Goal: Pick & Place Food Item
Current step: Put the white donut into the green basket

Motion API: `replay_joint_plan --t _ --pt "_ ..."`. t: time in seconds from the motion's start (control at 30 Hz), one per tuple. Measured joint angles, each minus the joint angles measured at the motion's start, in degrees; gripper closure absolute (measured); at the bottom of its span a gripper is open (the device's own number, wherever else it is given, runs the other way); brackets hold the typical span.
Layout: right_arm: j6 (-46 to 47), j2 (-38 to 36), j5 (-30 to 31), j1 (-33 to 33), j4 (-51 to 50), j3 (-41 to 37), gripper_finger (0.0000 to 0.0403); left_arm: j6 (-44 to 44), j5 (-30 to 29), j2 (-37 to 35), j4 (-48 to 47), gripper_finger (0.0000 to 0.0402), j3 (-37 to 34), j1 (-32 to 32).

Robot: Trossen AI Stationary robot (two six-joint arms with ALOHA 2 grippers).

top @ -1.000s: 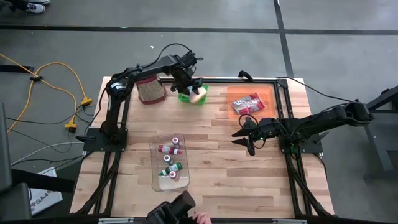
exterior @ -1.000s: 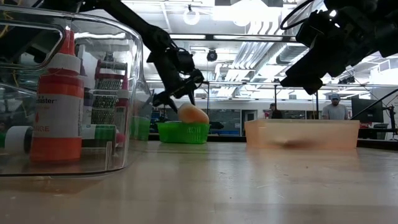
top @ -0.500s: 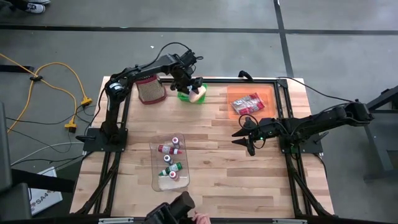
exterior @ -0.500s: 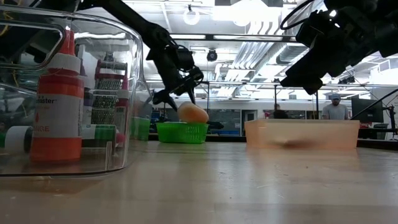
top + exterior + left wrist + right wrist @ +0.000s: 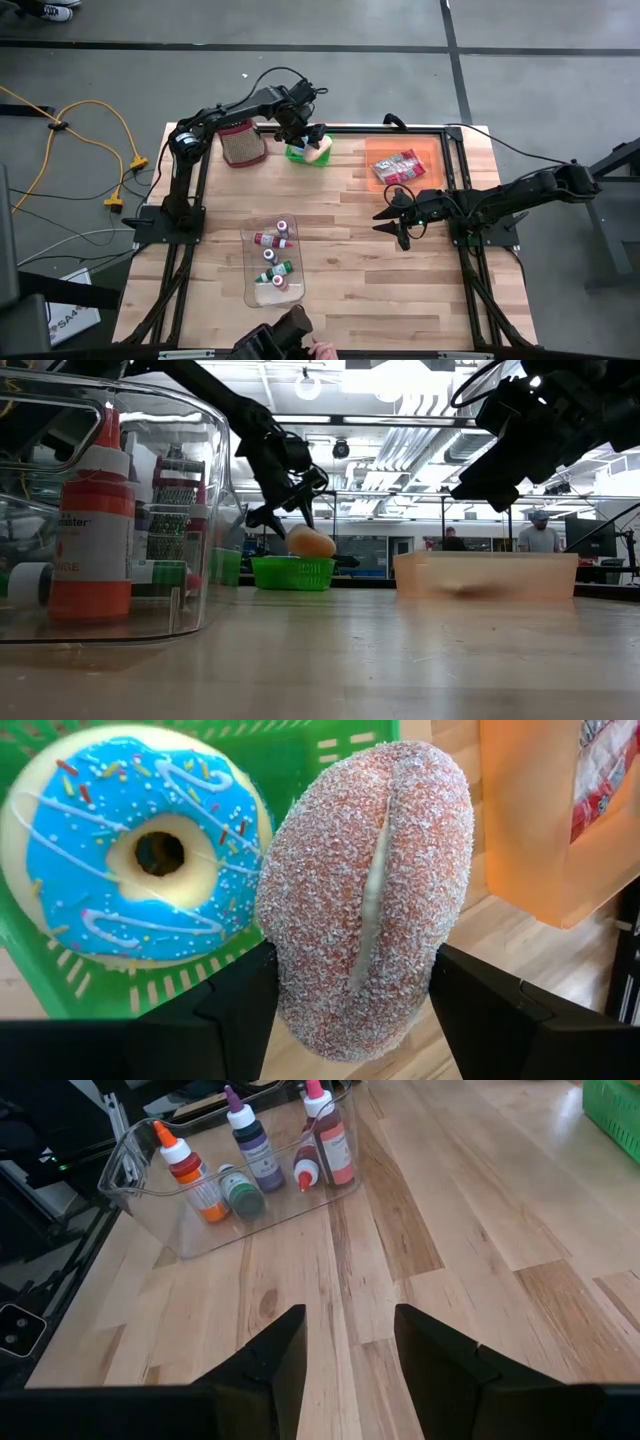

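Note:
A sugared doughnut (image 5: 365, 890) with a cream seam stands on edge between the fingers of my left gripper (image 5: 350, 1005), which is shut on it. It sits over the right rim of a green basket (image 5: 60, 990) at the table's far side. A blue-iced ring doughnut (image 5: 130, 850) lies in that basket. From above, the sugared doughnut (image 5: 320, 149) shows beside the left gripper (image 5: 305, 140). My right gripper (image 5: 395, 215) hovers open over the table's right middle, with nothing between its fingers. My left gripper pinches the sugared doughnut by its two rounded sides (image 5: 290, 970), one finger (image 5: 235, 1010) on each flank, the seam facing the wrist. The fingers slant down from above and from the left. In the low view the doughnut's underside (image 5: 311, 552) is level with the basket's rim; whether it rests there I cannot tell.
An orange tray (image 5: 432, 152) with red packets (image 5: 398, 167) stands at the far right. A clear bin (image 5: 252, 290) of small bottles sits near the front. A reddish mesh holder (image 5: 242, 145) stands left of the basket. People stand in the room beyond the table.
My left gripper has rolled a little about its own axis over the basket, staying in place; the sugared doughnut has turned with it and shifted slightly toward the far edge.

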Motion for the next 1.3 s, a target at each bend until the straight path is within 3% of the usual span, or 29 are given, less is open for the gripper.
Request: replay_joint_plan --t 0.27,0.63,1.3 --pt "0.00 0.01 0.00 -0.01 0.00 0.00 0.0261 1.50 -0.01 -0.02 0.16 0.0165 0.00 0.03" --pt "0.00 0.00 0.01 0.01 0.00 0.00 0.0261 1.62 0.45 -0.07 0.36 0.0109 0.00 0.30" --pt "0.00 0.00 -0.01 0.01 0.00 0.00 0.0261 0.82 -0.89 -0.83 0.56 0.0107 0.07 0.91"
